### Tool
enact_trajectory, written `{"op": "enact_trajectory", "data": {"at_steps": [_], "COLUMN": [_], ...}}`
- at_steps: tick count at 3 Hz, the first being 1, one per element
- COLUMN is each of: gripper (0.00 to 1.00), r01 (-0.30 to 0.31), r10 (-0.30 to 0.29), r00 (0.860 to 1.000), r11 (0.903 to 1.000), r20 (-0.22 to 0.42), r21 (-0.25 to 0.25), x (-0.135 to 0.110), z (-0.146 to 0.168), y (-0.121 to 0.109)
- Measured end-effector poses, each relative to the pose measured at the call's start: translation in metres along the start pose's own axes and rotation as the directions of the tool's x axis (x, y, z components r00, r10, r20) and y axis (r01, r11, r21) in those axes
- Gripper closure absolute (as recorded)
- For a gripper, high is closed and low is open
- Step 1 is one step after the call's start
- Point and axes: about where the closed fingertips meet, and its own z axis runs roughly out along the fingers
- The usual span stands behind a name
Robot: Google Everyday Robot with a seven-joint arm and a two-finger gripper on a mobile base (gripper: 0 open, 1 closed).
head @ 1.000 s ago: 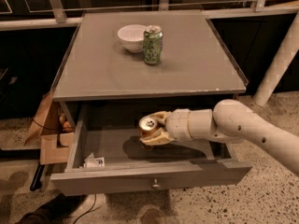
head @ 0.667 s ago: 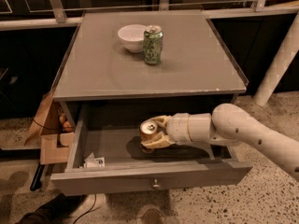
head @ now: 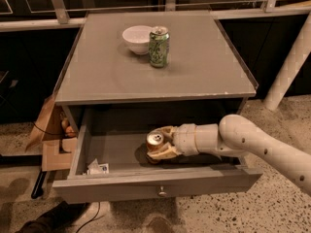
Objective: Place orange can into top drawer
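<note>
The top drawer (head: 121, 188) of the grey cabinet is pulled open, with a flat front panel and a small round knob (head: 162, 193). My gripper (head: 158, 147) reaches into it from the right on a white arm. It is shut on the orange can (head: 155, 140), which stands roughly upright inside the drawer with its silver top facing up. The can's base is hidden behind the fingers, so I cannot tell if it touches the drawer floor.
On the cabinet top (head: 107, 76) stand a white bowl (head: 137, 37) and a green can (head: 159, 46). A small white packet (head: 97, 168) lies in the drawer's front left corner. A cardboard box (head: 51, 137) sits left of the cabinet, a white post (head: 289, 67) at right.
The gripper with the orange can has shifted a little lower inside the drawer. Nothing else moved.
</note>
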Motion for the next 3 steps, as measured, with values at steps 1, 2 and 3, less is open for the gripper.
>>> {"op": "enact_trajectory", "data": {"at_steps": [1,2,3], "gripper": [0.81,0.58,0.35], "r01": [0.000,0.000,0.000], "r10": [0.000,0.000,0.000], "r00": [1.000,1.000,1.000], "r11": [1.0000,1.0000,1.0000], "r20": [0.000,0.000,0.000], "r21": [0.000,0.000,0.000], "x": [0.0000,0.0000,0.0000], "z": [0.0000,0.0001,0.0001], "y": [0.0000,0.0000,0.0000]}}
